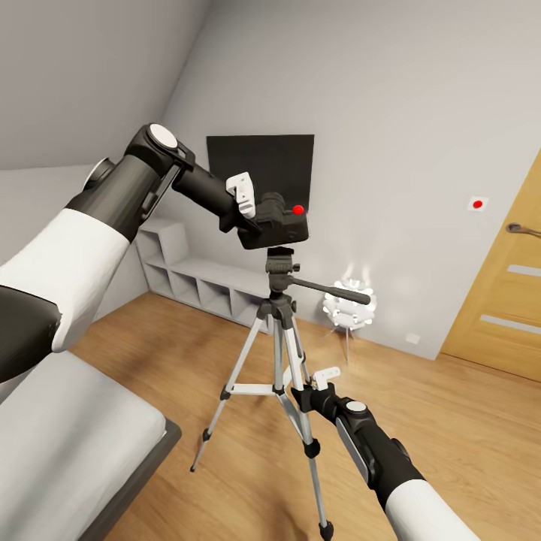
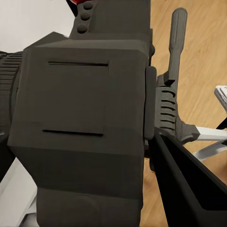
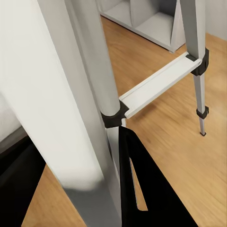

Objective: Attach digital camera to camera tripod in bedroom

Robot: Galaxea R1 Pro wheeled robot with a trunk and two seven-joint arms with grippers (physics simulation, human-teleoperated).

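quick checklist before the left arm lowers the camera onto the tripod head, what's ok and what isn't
1. Left gripper holds the digital camera: ok, the camera sits between its fingers in the left wrist view.
2. Camera over the tripod head: ok in the head view, directly above it.
3. Camera seated on the head: cannot tell, contact is not clear.
4. Right gripper steadying a leg of the camera tripod: ok, a finger lies against the leg.
5. Pan handle clear of the camera: ok, it points off to the side.
6. Camera level: ok, roughly.
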